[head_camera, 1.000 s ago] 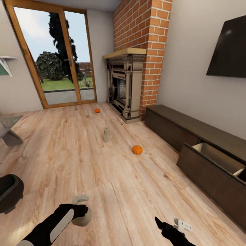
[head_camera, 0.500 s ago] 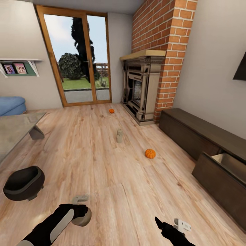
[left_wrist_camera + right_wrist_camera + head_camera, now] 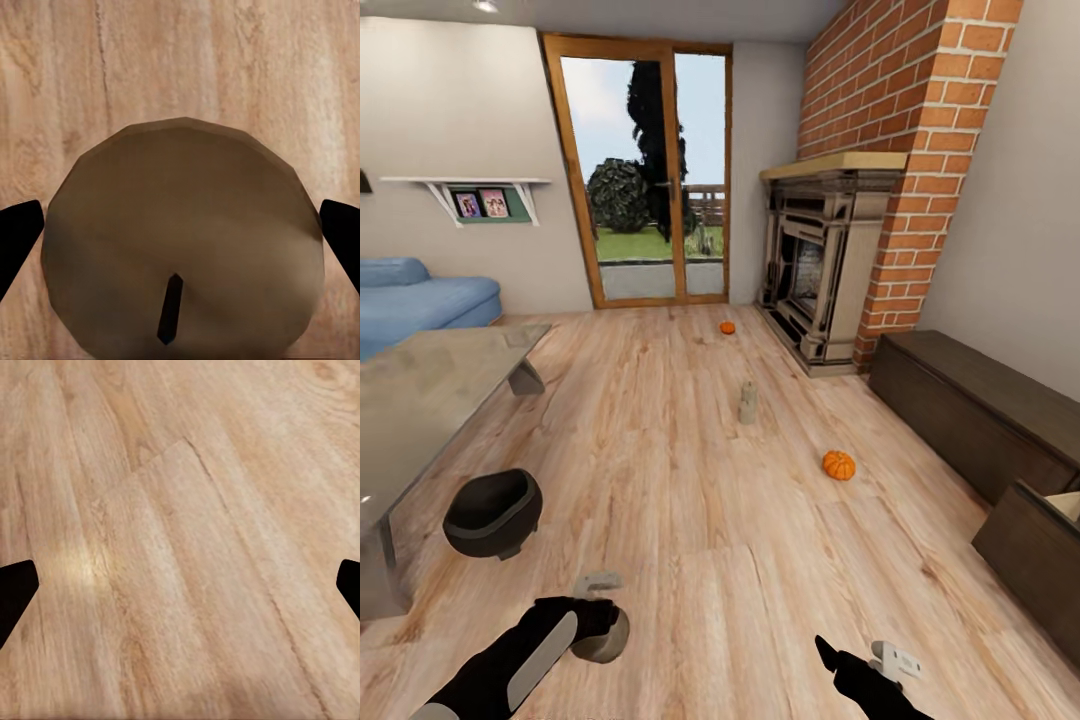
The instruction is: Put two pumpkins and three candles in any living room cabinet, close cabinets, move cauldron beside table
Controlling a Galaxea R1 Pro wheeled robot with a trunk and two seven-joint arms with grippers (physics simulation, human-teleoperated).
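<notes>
My left gripper (image 3: 600,632) pinches a candle (image 3: 184,244) while the cauldron (image 3: 493,514) sits near the table (image 3: 420,400) at left; the 2 pumpkins (image 3: 839,465) lie mid-floor, and the cabinet (image 3: 980,420) runs along the right wall. I judge that turning fast could shake the candle loose. My right gripper (image 3: 180,585) hangs spread; since 1 second ago the view has swung left, bringing in the sofa (image 3: 420,300).

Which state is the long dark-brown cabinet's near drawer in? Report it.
Open: the drawer juts out from the dark-brown wooden cabinet, its pale interior showing at the frame edge.
</notes>
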